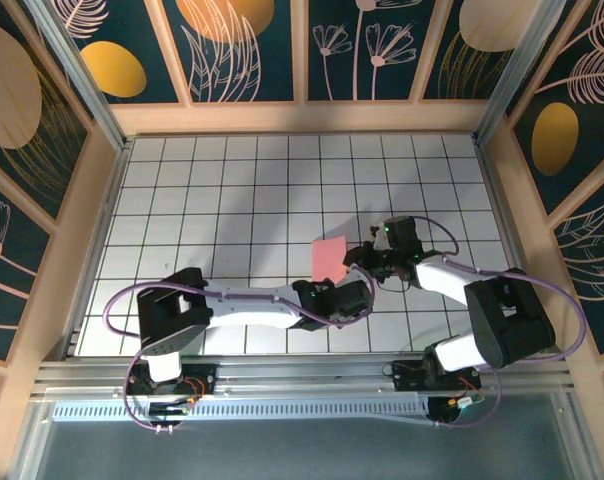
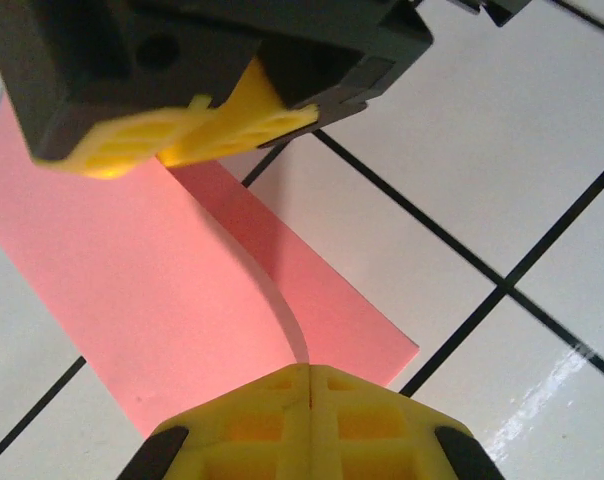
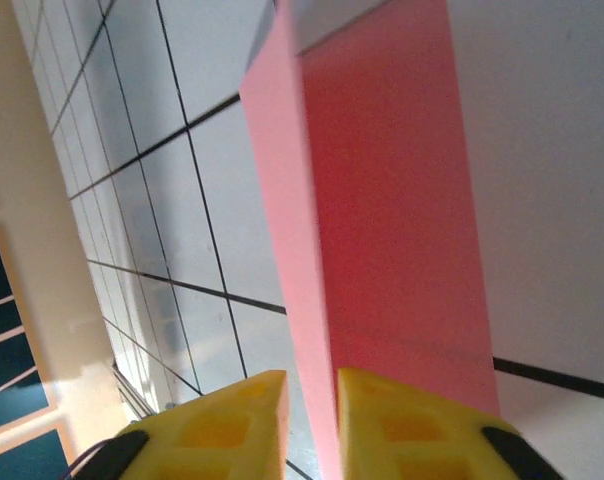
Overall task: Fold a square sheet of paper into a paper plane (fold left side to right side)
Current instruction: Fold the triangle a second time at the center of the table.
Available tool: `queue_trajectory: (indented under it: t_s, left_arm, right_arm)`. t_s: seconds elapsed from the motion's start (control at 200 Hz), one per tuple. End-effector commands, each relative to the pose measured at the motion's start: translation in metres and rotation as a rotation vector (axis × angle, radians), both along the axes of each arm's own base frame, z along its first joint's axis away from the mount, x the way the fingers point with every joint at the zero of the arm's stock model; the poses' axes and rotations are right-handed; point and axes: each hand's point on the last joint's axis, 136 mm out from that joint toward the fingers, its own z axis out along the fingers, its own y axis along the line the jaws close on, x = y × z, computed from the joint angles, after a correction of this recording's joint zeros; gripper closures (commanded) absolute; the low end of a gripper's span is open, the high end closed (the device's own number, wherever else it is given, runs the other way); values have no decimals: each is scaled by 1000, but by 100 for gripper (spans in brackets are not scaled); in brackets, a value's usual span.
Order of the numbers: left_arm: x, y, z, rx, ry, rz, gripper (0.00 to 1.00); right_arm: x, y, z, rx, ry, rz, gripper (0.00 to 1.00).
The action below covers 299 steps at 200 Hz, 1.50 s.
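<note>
Yellow pads (image 2: 232,430) of my left gripper (image 2: 310,372) sit closest, pressed together with no gap. The near edge of the paper (image 2: 162,300) runs into their seam, so I hold it pinched there. Biggest around me is the table (image 1: 232,180), white tiles with dark grid lines, ringed by a pale wooden frame (image 1: 302,118) and dark blue wall panels (image 1: 247,50) with gold ovals and line-drawn leaves. Next come my arms: the left arm (image 1: 247,303) lies low across the near tiles reaching rightward, and the right arm (image 1: 452,275) bends in from the right, the two wrists meeting a little right of the table's middle. The salmon-pink paper sits between them, just beyond my left wrist and just left of my right one. From my left wrist I see it doubled: a top layer bows up over a lower layer that lies flat, whose corner pokes out to the right. From my right wrist one layer stands steeply beside another. My right gripper (image 3: 312,385) has its pads slightly apart, a narrow gap, with the paper's edge running down into it; I cannot tell whether the pads touch it. In the left wrist view its black body and yellow fingers (image 2: 232,125) hang over the paper's far end.
</note>
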Motion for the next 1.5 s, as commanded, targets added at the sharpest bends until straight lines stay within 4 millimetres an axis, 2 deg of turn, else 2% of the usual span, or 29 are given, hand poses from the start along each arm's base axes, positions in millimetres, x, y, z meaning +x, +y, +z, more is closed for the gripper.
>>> queue_trajectory:
  t_s: [0.0, 0.175, 0.265, 0.275, 0.29, 0.315, 0.415, 0.521, 0.606, 0.781, 0.791, 0.816, 0.966, 1.041, 1.286, 1.491]
  left_arm:
    - [4, -1, 18, -99, 37, 22, 100]
    - [7, -1, 23, -198, 121, 19, 100]
    - [8, 1, 18, -236, 183, 18, 100]
    - [8, 0, 17, -240, 190, 16, 100]
    - [9, 0, 27, -270, 190, 13, 100]
    - [9, 0, 28, -284, 205, 9, 100]
    - [7, -1, 28, -325, 262, 1, 100]
    - [9, 1, 24, -352, 311, 14, 100]
    - [13, 4, 23, -377, 340, 28, 100]
    - [22, 10, 22, -431, 388, 63, 100]
    - [20, 14, 15, -419, 398, 71, 100]
    - [21, 18, 13, -418, 405, 80, 100]
    - [25, 23, 11, -436, 416, 104, 100]
    - [25, 25, 10, -435, 420, 109, 100]
    - [27, 27, 7, -429, 423, 124, 100]
    - [29, 31, 4, -418, 418, 139, 100]
  right_arm:
    - [20, -4, 23, 27, -88, -12, 74]
    - [33, -24, 33, -6, -133, -51, 67]
    - [34, -35, 37, -37, -157, -70, 67]
    - [33, -36, 37, -39, -159, -72, 67]
    - [33, -37, 38, -42, -162, -74, 67]
    - [32, -39, 39, -44, -169, -76, 67]
    - [23, -43, 43, -48, -189, -74, 68]
    - [7, -44, 40, -45, -175, -62, 71]
    - [-10, -42, 33, -29, -149, -44, 78]
    - [-46, -28, 13, -7, -80, 5, 100]
    - [-48, -27, 11, -8, -74, 8, 100]
    - [-53, -24, 8, -6, -65, 16, 100]
    - [-79, -4, -11, -7, -10, 70, 100]
    - [-85, 2, -19, -18, 5, 83, 100]
    - [-88, 17, -29, -60, 15, 112, 100]
    - [-92, 14, -43, -129, 52, 126, 100]
